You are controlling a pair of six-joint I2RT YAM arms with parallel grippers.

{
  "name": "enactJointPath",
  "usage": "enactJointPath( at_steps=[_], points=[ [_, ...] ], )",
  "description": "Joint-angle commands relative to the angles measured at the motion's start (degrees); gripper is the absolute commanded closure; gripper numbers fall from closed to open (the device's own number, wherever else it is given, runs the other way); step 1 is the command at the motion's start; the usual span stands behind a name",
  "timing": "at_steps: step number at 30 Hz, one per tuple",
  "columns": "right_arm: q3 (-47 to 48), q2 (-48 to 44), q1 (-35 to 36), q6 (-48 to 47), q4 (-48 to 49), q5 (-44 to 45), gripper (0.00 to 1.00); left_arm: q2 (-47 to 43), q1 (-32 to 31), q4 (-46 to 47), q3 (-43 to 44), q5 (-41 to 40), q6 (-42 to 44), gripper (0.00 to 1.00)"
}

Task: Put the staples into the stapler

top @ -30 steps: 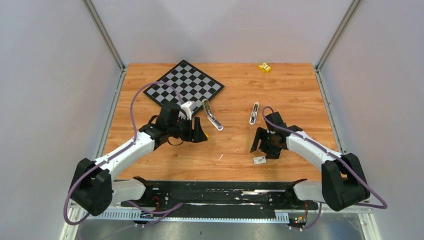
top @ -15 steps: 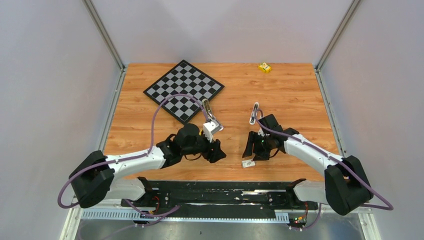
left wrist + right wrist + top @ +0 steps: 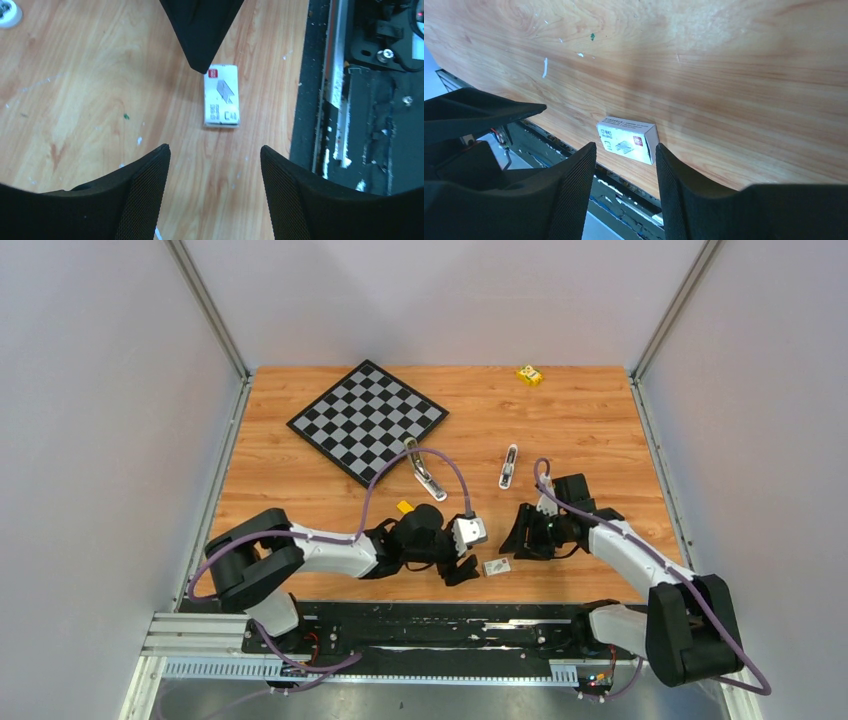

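The stapler [image 3: 425, 468] lies opened on the wood, shiny metal, just right of the chessboard. A slim white-and-metal piece [image 3: 508, 466] lies to its right. I see no loose staples. A small white labelled box [image 3: 497, 566] lies near the table's front edge, also in view as the box [image 3: 221, 95] and the box [image 3: 626, 139]. My left gripper [image 3: 463, 570] [image 3: 215, 150] is open just left of it, touching nothing. My right gripper [image 3: 516, 539] [image 3: 625, 147] is open, its tips just short of the box's right end.
A chessboard [image 3: 367, 420] lies at the back left. A yellow block [image 3: 529, 374] sits at the far edge, and a small yellow piece [image 3: 404, 507] lies behind the left wrist. The black base rail [image 3: 350, 100] runs right beside the box.
My left arm swung from beside the chessboard down to the front edge, next to the box. The right gripper narrowed and pulled back slightly. The box slid a little left.
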Motion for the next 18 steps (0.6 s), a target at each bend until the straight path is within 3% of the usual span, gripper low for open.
enactJointPath(
  at_steps=[1,10,18],
  points=[
    [-1.1,-1.9,-3.1,-3.7,-0.8,-4.7,0.49,3.7,-1.3,3.0,4.6,-1.4,6.9,0.32],
    [-2.5,-0.3,-5.1,-4.6,1.0,-7.6,0.52,10.5,-2.5,1.6,9.4,1.5,9.0,0.37],
    [-4.4,1.2,-6.7,-4.7,2.8,-9.9,0.54,14.3,-4.9,1.2,11.8,-0.5,8.5,0.41]
  ],
)
